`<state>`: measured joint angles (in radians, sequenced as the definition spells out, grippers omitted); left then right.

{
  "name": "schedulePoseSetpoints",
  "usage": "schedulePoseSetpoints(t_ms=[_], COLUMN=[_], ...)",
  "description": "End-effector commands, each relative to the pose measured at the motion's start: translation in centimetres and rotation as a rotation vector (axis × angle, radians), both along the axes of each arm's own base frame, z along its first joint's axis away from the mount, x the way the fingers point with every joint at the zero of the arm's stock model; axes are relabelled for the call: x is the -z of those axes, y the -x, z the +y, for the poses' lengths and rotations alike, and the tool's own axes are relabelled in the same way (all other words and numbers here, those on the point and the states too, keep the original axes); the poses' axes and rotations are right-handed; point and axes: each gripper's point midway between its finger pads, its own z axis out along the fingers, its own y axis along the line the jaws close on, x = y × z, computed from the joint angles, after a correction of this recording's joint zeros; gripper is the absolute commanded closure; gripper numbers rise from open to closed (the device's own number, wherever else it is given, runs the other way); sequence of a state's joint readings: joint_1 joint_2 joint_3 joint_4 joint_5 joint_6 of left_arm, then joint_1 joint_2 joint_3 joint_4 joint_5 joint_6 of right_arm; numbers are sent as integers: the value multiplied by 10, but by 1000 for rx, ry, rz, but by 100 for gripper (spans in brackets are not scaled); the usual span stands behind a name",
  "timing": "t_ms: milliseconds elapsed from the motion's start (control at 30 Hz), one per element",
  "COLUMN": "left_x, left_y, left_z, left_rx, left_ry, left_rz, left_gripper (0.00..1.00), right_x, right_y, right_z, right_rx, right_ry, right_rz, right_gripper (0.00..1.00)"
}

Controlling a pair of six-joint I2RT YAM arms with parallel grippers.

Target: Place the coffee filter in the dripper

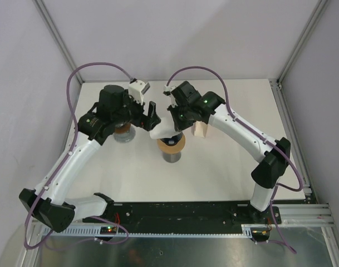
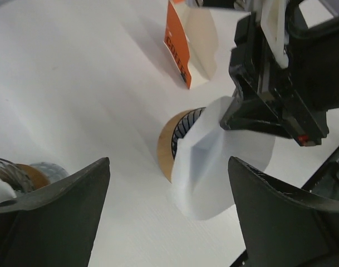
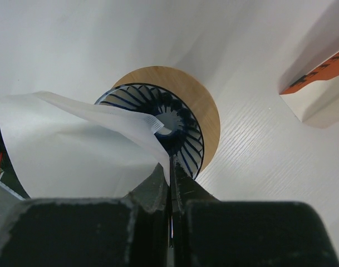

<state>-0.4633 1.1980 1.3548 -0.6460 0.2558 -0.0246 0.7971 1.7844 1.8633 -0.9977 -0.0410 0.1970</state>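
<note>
Right gripper (image 3: 170, 178) is clamped tight on the coffee filter (image 3: 74, 144), fingers squeezed together on one edge with no gap showing. The paper fans out to one side, and a corner of it hangs over the middle of the dripper (image 3: 183, 139). Can't tell if it actually touches the ribs.

So the filter is up in the air over the dripper and not seated. From the top camera it sits over the dripper's far left rim.

Left gripper (image 2: 169, 167) is wide open with nothing in it. It hangs just left of the filter and faces it, so that side is pretty crowded. From the left wrist view, the right gripper's black body sits right behind the paper.

Other stuff: an orange and white box (image 1: 200, 129) stands just behind the dripper on the right, close but apart. A round glass piece (image 1: 123, 133) with a brown top sits under the left arm, off to the dripper's left.

Count:
- two arms
- one filter
- one dripper with a wooden collar and dark ribs
- one box
- one glass piece

Everything's on a plain white table (image 1: 225, 172). There are pale walls around it, metal frame posts at the corners, and a black rail along the near edge where the arms bolt on.
</note>
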Motion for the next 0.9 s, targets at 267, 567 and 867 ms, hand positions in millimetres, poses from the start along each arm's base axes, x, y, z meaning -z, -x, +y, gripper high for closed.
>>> schedulePoseSetpoints(t_ms=[267, 567, 867], left_x=[43, 43, 28], left_y=[-3, -7, -12], left_z=[-18, -17, -12], left_rx=[94, 83, 63], left_ry=[-10, -14, -26], left_rz=[104, 93, 37], left_gripper=[25, 28, 27], right_x=[-9, -36, -69], right_y=[-18, -22, -29], right_z=[4, -7, -15], right_rx=[-5, 12, 14], right_ry=[-20, -31, -26], right_rz=[-62, -161, -305], right_gripper=[66, 52, 44])
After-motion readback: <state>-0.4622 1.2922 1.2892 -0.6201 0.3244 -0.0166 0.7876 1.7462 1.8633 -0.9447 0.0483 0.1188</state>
